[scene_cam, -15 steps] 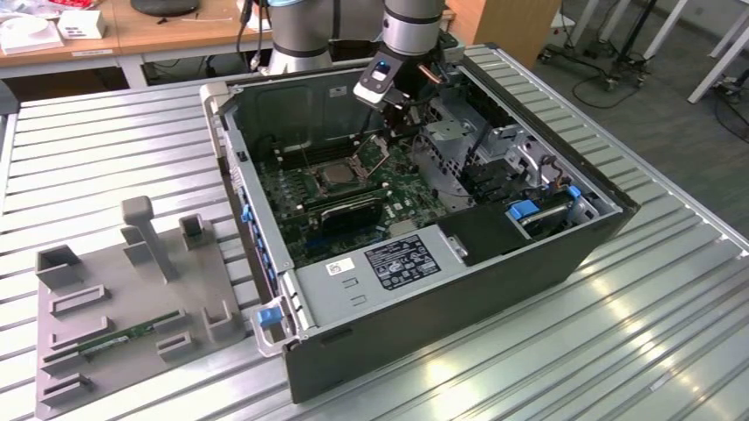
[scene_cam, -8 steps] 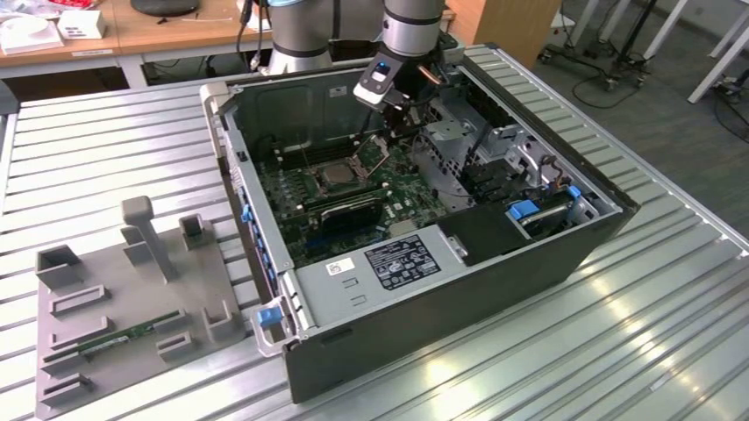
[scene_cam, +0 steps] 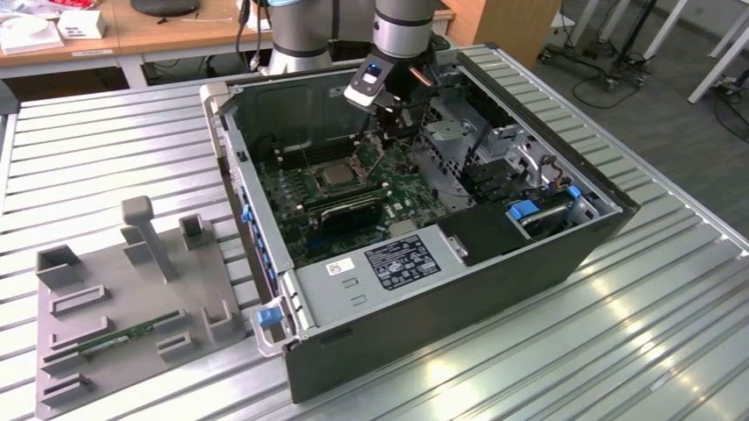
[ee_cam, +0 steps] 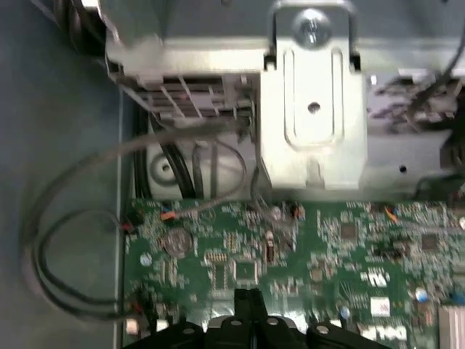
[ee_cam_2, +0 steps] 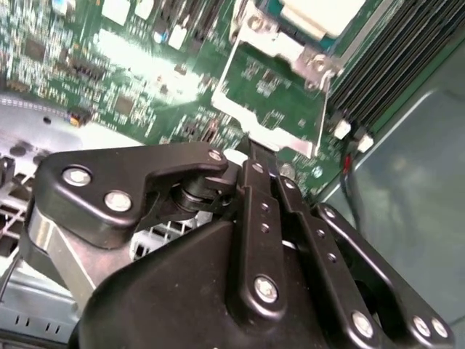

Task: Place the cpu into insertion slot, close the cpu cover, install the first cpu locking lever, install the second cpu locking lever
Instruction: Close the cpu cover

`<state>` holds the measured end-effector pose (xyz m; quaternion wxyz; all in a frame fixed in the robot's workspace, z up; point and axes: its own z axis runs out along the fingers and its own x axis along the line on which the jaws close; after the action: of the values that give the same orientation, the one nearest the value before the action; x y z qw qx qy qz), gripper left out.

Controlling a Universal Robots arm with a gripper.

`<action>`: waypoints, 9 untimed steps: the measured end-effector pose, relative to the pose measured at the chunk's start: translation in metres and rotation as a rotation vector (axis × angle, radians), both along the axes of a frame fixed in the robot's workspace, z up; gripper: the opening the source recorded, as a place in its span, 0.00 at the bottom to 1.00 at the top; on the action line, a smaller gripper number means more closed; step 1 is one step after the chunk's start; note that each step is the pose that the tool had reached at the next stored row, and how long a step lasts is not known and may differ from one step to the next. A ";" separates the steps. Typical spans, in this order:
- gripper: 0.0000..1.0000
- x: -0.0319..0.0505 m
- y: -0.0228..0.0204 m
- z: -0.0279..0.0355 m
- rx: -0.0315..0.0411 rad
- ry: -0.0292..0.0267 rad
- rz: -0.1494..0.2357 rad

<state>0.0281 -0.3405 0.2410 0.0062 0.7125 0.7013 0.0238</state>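
Note:
The cpu (ee_cam_2: 320,14) lies flat in its socket on the green motherboard, pale face up. The cpu cover (ee_cam_2: 225,76), a thin silvery frame with the board showing through its cut-out centre, is swung open beside the socket. My gripper (ee_cam_2: 254,149) is shut, with nothing seen between the fingers, and its tip is at the free edge of the cover. In the exterior view the gripper (scene_cam: 390,132) reaches down into the open computer case, just beyond the socket (scene_cam: 333,174). In the first wrist view the closed fingertips (ee_cam: 247,298) hang over the board.
The case walls (scene_cam: 252,175) ring the motherboard. A metal bracket (ee_cam: 312,109) and loose cables (ee_cam: 73,218) lie close to the gripper. Dark memory slots (ee_cam_2: 392,58) run beside the socket. Outside the case, a grey fixture (scene_cam: 129,298) holds a green memory stick (scene_cam: 129,338).

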 end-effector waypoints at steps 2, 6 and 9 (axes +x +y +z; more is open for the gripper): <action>0.11 -0.0071 0.0000 -0.0002 0.0002 -0.0005 0.000; 0.11 -0.0226 0.0000 -0.0005 0.0001 -0.0017 0.000; 0.11 -0.0363 0.0000 -0.0006 0.0001 -0.0031 0.000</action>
<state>-0.0082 -0.3404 0.2404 0.0072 0.7125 0.7012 0.0249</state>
